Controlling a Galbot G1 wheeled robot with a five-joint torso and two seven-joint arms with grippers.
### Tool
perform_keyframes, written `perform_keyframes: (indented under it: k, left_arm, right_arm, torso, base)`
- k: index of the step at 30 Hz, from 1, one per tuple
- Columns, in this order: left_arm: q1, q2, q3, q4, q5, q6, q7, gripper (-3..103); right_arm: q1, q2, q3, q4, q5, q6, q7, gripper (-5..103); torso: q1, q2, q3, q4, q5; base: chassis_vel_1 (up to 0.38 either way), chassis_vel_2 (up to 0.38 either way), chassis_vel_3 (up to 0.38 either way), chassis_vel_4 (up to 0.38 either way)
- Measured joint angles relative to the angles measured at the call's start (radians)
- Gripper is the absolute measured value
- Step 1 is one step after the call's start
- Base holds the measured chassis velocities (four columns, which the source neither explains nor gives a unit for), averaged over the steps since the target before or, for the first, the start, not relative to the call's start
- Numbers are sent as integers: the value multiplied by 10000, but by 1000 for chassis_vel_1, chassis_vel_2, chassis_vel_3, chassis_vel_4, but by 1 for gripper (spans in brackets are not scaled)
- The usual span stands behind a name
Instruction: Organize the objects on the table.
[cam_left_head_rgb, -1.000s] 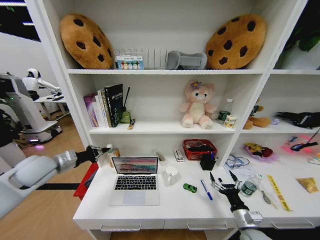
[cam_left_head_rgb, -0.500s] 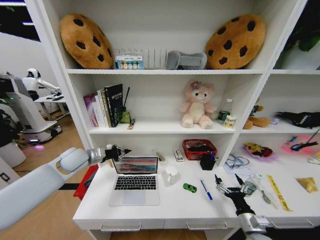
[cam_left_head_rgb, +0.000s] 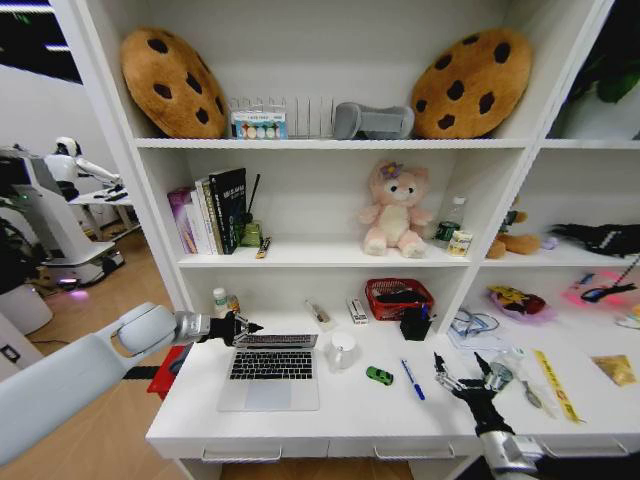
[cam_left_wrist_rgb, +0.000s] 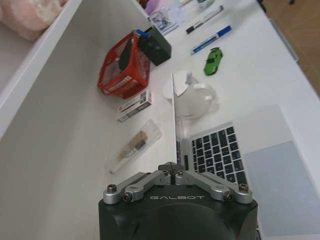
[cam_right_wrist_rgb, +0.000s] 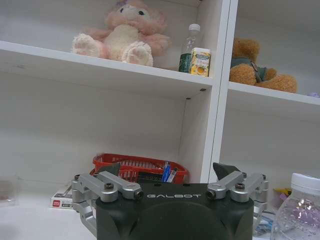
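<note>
Left gripper (cam_left_head_rgb: 247, 327) pinched closed on the half-lowered laptop (cam_left_head_rgb: 270, 371) lid near the desk's (cam_left_head_rgb: 340, 415) left end, right gripper (cam_left_head_rgb: 464, 377) open near the front edge.

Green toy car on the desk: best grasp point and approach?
Take the green toy car across its narrow sides at mid-body, coming straight down. It lies flat and low on the white desk, with free surface on both flanks; the blue pen lies apart on one side. The open right gripper looks nearest.

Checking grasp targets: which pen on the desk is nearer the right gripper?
The black pen, lying just beside the right gripper; the blue pen lies farther left.
</note>
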Motion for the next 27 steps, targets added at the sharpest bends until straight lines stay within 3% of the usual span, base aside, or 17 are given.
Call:
perform_keyframes:
  k: [2,3,5,6,8,11,15,17,20,22,23,27]
  left_arm:
    - [1054,302,-958,-576,194,11,352,0]
    - [1054,302,-958,-576,194,11,352,0]
    - [3244,668,-2683,-1259,519,38,551,0]
    - [3244,668,-2683,-1259,519,38,551,0]
    - [5209,911,-4111,-1690,767,-22,583,0]
    - [6082,1014,-4904,-1981,419,-7,511,0]
    - [5894,1141,-5351,-1928,-405,188,237,0]
    - [5341,1234,-5433,-1565,-753,316,-216,0]
    - [5318,1223,-5431,-1473,-743,367,-527,0]
    - [5288,1070,-5288,-1380,-510,615,-1405,0]
    - [5288,1070,-5288,-1380,-510,615,-1405,0]
    - [4154,699,-4237,-1000,90,934,-1973,0]
  right_arm:
    - [9,-1,28,-5,34,12,-1,100]
    - [9,-1,28,-5,34,12,-1,100]
    - [9,19,56,-25,53,38,-8,100]
    - [9,19,56,-25,53,38,-8,100]
    - [-16,67,85,-53,53,95,-32,100]
    - [-83,118,101,-52,32,129,-55,100]
    - [-112,135,98,-6,-2,145,-59,100]
    - [-116,140,94,30,-6,147,-60,100]
    - [-117,145,93,31,-9,151,-60,100]
    - [-107,166,89,10,-36,156,-60,100]
    - [-107,166,89,10,-36,156,-60,100]
    - [-95,190,62,1,-77,156,-60,100]
  torso:
    - [0,0,0,7,0]
    - [0,0,0,7,0]
    - [-1,0,-1,7,-4]
    - [-1,0,-1,7,-4]
    - [-1,0,-1,14,-3]
    - [-2,0,-1,7,-5]
    - [-1,1,-1,5,-4]
    - [-1,0,-1,2,3]
    - [0,0,0,5,-3]
    - [-1,0,0,9,-3]
    - [-1,0,0,9,-3]
    - [-1,0,-1,9,-3]
  base:
    - [0,0,0,0]
    - [0,0,0,0]
    - [0,0,0,0]
    - [0,0,0,0]
    - [0,0,0,0]
    - [0,0,0,0]
    - [0,0,0,0]
    - [0,0,0,0]
    - [0,0,0,0]
    - [0,0,0,0]
    - [0,0,0,0]
    - [0,0,0,0]
